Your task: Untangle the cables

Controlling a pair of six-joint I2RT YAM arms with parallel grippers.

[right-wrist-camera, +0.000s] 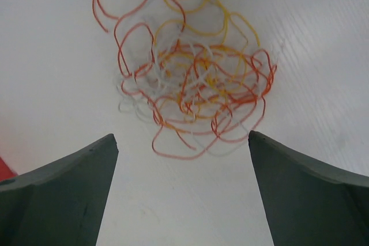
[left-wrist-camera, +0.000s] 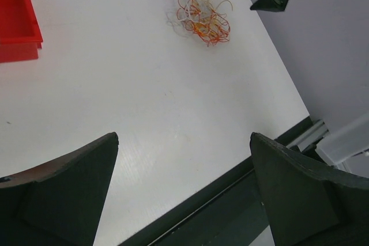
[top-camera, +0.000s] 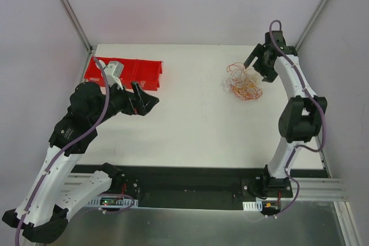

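The cables (top-camera: 243,84) are a tangled bunch of thin red, orange, yellow and white wires lying on the white table at the right. They fill the upper middle of the right wrist view (right-wrist-camera: 190,79) and lie far off in the left wrist view (left-wrist-camera: 197,12). My right gripper (top-camera: 259,67) is open and empty, hovering just beyond the bunch, which lies ahead of its fingertips (right-wrist-camera: 182,139). My left gripper (top-camera: 145,101) is open and empty over the left half of the table, far from the cables (left-wrist-camera: 184,139).
A red bin (top-camera: 124,73) stands at the back left of the table, behind my left arm; its corner shows in the left wrist view (left-wrist-camera: 17,15). The table's black front rail (top-camera: 184,180) runs along the near edge. Grey walls enclose the sides.
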